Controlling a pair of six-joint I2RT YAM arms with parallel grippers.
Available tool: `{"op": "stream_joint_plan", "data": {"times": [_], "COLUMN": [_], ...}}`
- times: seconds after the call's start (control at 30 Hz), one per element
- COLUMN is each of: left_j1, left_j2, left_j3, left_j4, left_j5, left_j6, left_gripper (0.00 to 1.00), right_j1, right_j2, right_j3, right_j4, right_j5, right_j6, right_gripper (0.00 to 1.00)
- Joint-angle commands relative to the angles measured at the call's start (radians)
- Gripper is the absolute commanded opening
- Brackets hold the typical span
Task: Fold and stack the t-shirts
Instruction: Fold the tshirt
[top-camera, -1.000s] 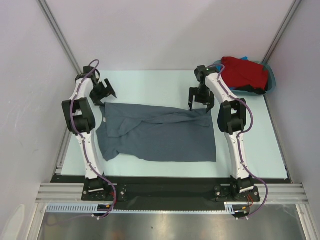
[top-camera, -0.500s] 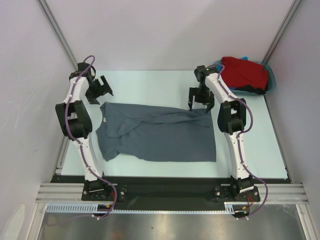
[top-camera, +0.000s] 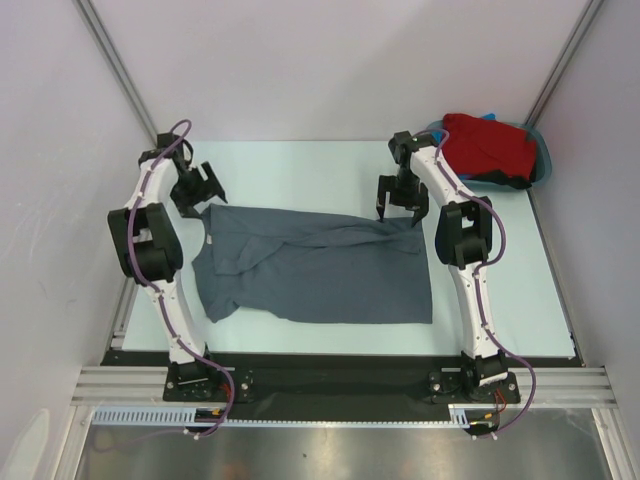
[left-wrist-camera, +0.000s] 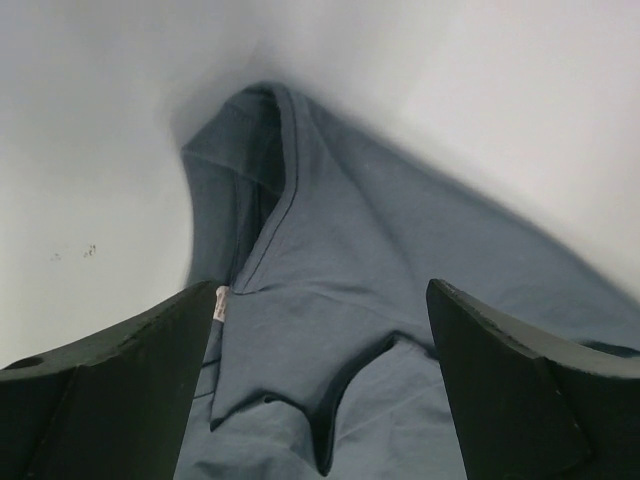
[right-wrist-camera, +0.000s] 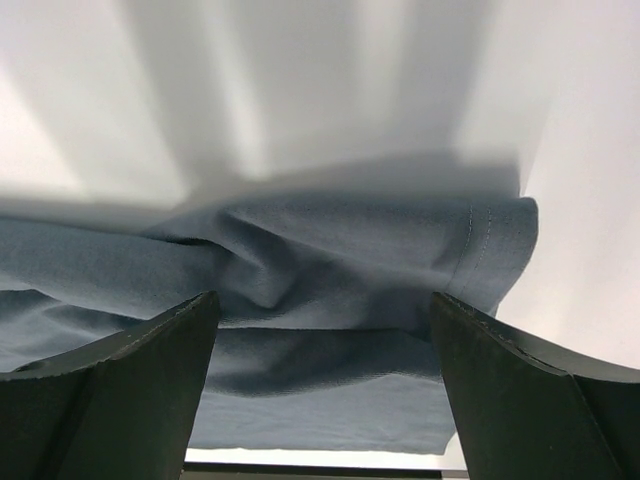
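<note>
A slate-grey t-shirt (top-camera: 320, 265) lies spread on the table, collar to the left, hem to the right. My left gripper (top-camera: 212, 193) is open just above its far left corner; the left wrist view shows the collar and a shoulder fold (left-wrist-camera: 330, 340) between my spread fingers. My right gripper (top-camera: 400, 211) is open above the far right corner; the right wrist view shows the wrinkled hem corner (right-wrist-camera: 400, 290) between the fingers. A red t-shirt (top-camera: 485, 145) lies bunched in the teal tub (top-camera: 545, 160) at the far right, with bits of blue and black cloth.
The pale table (top-camera: 310, 170) ends at a black rail along the near side. White walls stand close on the left, back and right. Metal corner posts rise at the back left and back right.
My left gripper rose a little over the shirt's collar corner. The right gripper and the shirt stayed put.
</note>
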Motion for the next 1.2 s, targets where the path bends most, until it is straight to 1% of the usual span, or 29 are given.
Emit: {"op": "stream_joint_plan", "data": {"times": [0.0, 0.1, 0.17, 0.2, 0.23, 0.33, 0.77, 0.93, 1.13, 1.17], "left_j1": [-0.007, -0.012, -0.015, -0.018, -0.021, -0.026, -0.038, -0.041, -0.044, -0.044], "left_j2": [-0.036, -0.028, -0.021, -0.018, -0.01, 0.001, 0.025, 0.048, 0.064, 0.064], "left_j3": [-0.028, -0.05, -0.057, -0.061, -0.061, -0.061, -0.079, -0.067, -0.056, -0.056], "left_j4": [0.019, 0.044, 0.05, 0.056, 0.057, 0.059, 0.073, 0.08, 0.077, 0.077], "left_j5": [-0.01, -0.004, -0.004, -0.001, -0.001, -0.008, -0.064, -0.067, -0.073, -0.073], "left_j6": [-0.001, -0.006, -0.013, -0.013, -0.013, -0.013, 0.002, 0.002, 0.002, 0.004], "left_gripper": [0.86, 0.81, 0.8, 0.75, 0.73, 0.68, 0.66, 0.63, 0.57, 0.53], "right_j1": [-0.007, -0.012, -0.013, -0.015, -0.015, -0.018, -0.029, -0.032, -0.032, -0.032], "right_j2": [0.009, 0.012, 0.012, 0.013, 0.015, 0.016, 0.029, 0.032, 0.032, 0.032], "right_j3": [0.037, 0.043, 0.042, 0.043, 0.043, 0.042, 0.052, 0.056, 0.057, 0.057], "right_j4": [-0.057, -0.057, -0.056, -0.057, -0.057, -0.057, -0.059, -0.06, -0.063, -0.063], "right_j5": [-0.007, -0.01, -0.012, -0.013, -0.012, -0.013, -0.029, -0.032, -0.033, -0.033], "right_j6": [-0.003, -0.005, -0.005, -0.005, -0.005, -0.006, -0.005, -0.003, 0.001, 0.001], "right_gripper": [0.93, 0.93, 0.93, 0.93, 0.93, 0.93, 0.93, 0.93, 0.93, 0.93]}}
